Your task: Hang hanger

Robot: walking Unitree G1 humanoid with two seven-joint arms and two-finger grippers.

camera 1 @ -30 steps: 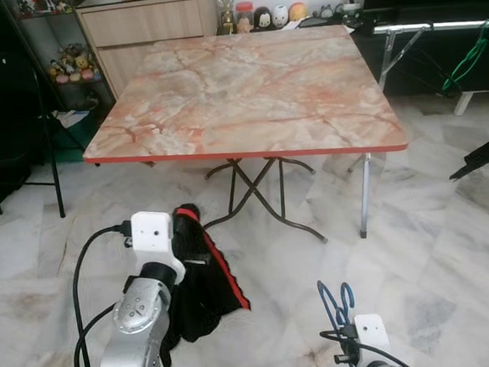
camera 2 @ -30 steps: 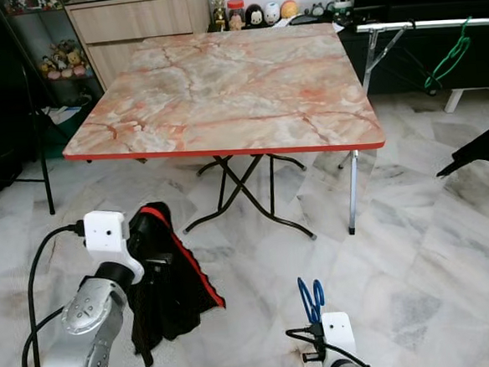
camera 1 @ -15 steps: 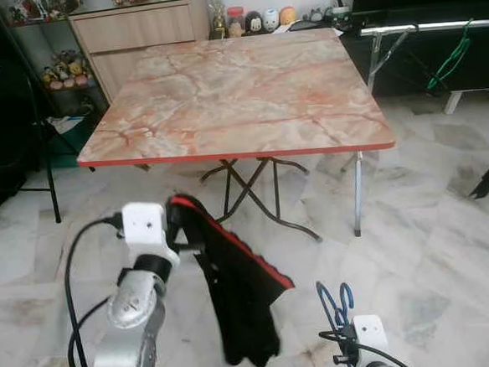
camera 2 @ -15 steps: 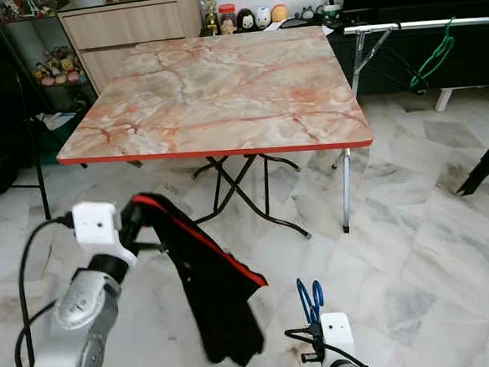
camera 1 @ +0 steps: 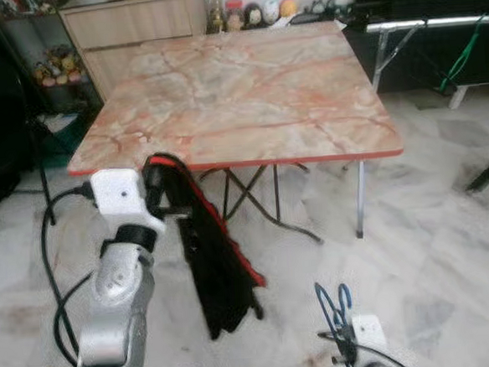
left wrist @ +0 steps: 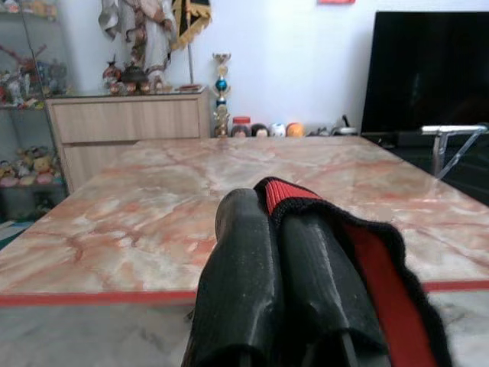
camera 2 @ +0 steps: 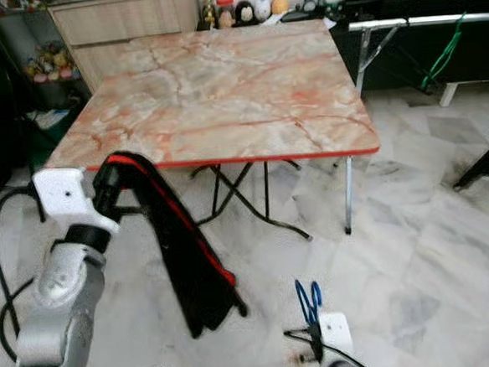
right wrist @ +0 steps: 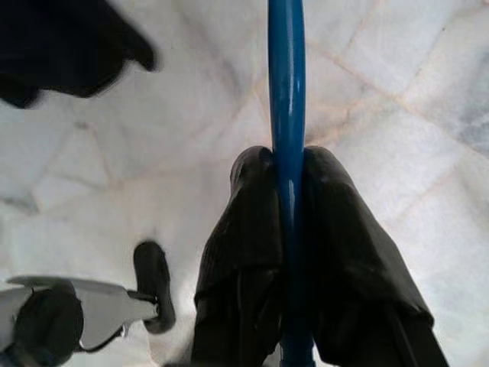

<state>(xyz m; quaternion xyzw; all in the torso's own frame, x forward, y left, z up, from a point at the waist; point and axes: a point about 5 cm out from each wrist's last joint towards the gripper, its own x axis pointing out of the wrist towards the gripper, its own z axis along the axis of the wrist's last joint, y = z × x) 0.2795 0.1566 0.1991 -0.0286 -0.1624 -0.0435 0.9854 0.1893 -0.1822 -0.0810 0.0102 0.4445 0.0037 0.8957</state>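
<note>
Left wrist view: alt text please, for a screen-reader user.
The left gripper is shut on a black garment with red trim, seen close up. Beyond it stands a marble-patterned folding table, with a wooden cabinet and a dark TV screen against the white wall.

A black cloth garment with red trim (camera 1: 217, 269) is hanging before a pink-and-cream marble-patterned tabletop with a red edge (camera 1: 238, 91) — beside it, a bright blue plastic hanger (right wrist: 287, 115) is showing over pale grey-veined marble floor tiles (camera 1: 433, 246).
</note>
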